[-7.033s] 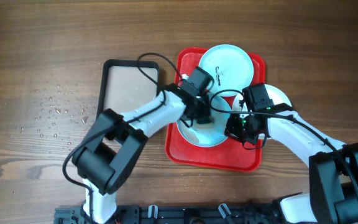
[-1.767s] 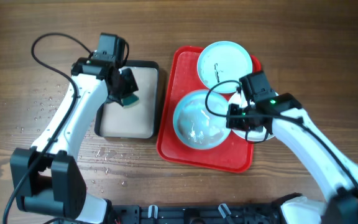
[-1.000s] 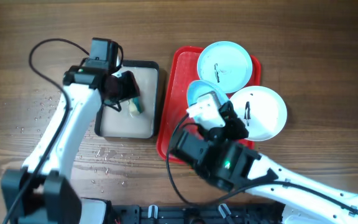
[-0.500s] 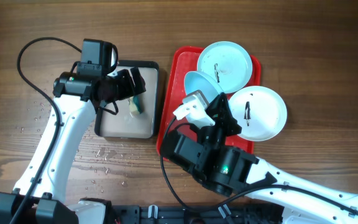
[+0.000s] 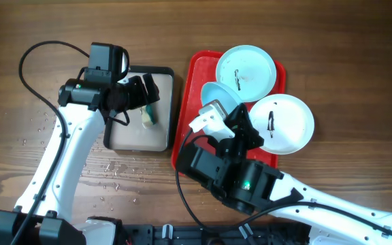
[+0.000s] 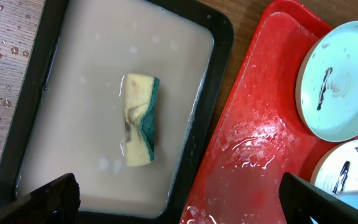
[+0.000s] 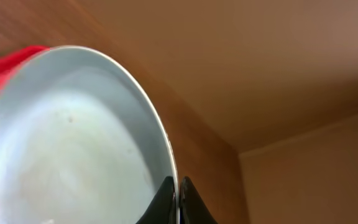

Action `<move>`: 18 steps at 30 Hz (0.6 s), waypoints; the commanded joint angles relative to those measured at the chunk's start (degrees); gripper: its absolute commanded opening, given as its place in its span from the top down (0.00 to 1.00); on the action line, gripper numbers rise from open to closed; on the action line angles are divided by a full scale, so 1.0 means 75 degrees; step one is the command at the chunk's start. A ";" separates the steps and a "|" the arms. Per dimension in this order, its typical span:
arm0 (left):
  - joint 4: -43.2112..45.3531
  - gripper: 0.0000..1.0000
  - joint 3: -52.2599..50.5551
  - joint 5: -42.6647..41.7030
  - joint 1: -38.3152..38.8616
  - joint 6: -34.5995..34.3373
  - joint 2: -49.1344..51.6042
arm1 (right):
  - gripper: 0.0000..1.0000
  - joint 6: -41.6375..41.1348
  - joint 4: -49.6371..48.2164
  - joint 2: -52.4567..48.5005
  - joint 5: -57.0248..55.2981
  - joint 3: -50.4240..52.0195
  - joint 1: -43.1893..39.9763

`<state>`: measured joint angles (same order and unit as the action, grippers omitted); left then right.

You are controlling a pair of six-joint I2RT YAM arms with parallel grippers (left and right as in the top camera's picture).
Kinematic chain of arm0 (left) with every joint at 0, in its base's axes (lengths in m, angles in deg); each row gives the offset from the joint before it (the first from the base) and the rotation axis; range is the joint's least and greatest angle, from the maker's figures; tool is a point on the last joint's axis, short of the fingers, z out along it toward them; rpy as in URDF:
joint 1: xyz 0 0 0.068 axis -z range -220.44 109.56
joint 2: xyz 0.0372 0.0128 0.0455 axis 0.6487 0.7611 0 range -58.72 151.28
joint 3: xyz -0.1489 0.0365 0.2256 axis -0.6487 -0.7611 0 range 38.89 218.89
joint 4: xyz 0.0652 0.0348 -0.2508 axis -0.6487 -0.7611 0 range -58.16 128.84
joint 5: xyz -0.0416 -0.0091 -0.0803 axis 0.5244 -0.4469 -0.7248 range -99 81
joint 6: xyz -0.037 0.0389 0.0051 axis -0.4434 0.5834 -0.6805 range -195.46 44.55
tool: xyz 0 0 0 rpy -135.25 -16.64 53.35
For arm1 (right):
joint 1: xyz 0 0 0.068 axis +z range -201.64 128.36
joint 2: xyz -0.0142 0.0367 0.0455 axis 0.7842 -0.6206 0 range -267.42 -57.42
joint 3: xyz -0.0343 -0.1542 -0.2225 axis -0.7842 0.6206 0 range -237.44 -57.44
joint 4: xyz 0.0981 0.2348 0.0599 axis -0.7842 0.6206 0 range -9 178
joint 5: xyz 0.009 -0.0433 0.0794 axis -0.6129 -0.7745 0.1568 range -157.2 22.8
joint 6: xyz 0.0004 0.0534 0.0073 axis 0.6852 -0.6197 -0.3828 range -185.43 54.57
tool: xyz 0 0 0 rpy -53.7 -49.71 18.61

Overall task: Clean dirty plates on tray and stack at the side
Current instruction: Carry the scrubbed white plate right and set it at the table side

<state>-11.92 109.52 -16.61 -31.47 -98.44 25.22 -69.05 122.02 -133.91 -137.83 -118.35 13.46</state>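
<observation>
Overhead, the grip itself is hidden; only the right wrist view shows the right end effector [image 7: 176,198] clenched on the rim of the tilted pale blue plate [image 7: 73,143], over the red tray [image 5: 188,88] toward the far edge of the bench [image 5: 332,27]. The left end effector [image 6: 179,202] hangs spread wide over the sponge [image 6: 140,119].

No text, label, brand, number or sign can be read in any view.
</observation>
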 commanded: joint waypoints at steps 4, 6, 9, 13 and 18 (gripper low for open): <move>-0.0006 0.00 -0.0032 -0.0093 -0.0047 0.0038 -0.0064 | 0.96 -0.0306 0.0361 0.0015 0.1183 -0.0073 -0.0087; -0.0006 0.00 -0.0032 -0.0090 -0.0047 0.0038 -0.0064 | 0.96 -0.1358 0.0947 0.0015 0.0140 -0.0070 -0.0198; -0.0006 0.00 -0.0032 -0.0093 -0.0047 0.0038 -0.0064 | 0.96 -0.2075 0.1122 0.0026 0.1571 -0.0070 -0.0256; -0.0006 0.00 -0.0032 -0.0093 -0.0047 0.0038 -0.0064 | 0.96 -0.4599 0.1198 0.0032 0.4768 -0.0076 -0.1734; -0.0003 0.00 -0.0032 -0.0093 -0.0047 0.0038 -0.0064 | 0.96 -0.2672 0.1204 0.0644 0.9795 -0.0356 -0.6656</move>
<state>-12.10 109.52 -16.61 -31.47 -98.46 25.22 -96.13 131.79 -133.05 -90.05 -118.52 -19.31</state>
